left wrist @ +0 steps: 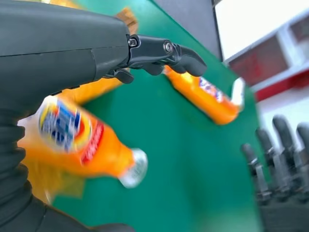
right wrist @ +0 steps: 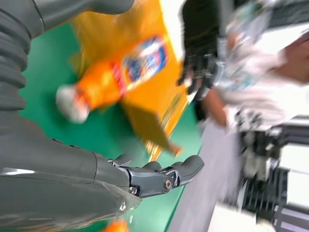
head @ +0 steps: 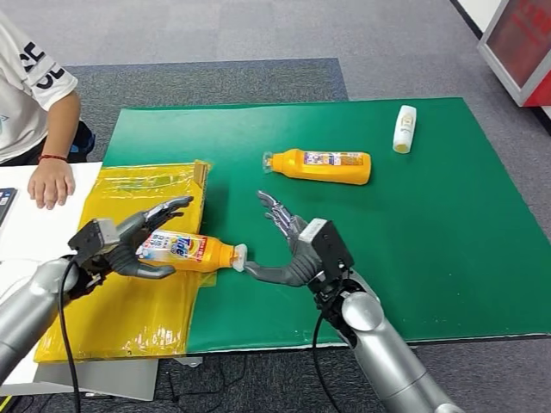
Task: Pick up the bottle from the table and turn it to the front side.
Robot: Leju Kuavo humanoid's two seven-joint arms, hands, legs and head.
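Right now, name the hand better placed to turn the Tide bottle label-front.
Left. The left hand already grips the Tide bottle around its body above the yellow bag. The right hand is open, fingers spread, just beyond the cap, holding nothing.

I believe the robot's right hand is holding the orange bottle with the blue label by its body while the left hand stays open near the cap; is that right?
Not quite: the hands are swapped. In the head view, the left hand holds the orange bottle by its body, and the right hand is open near the cap. The rest stands.
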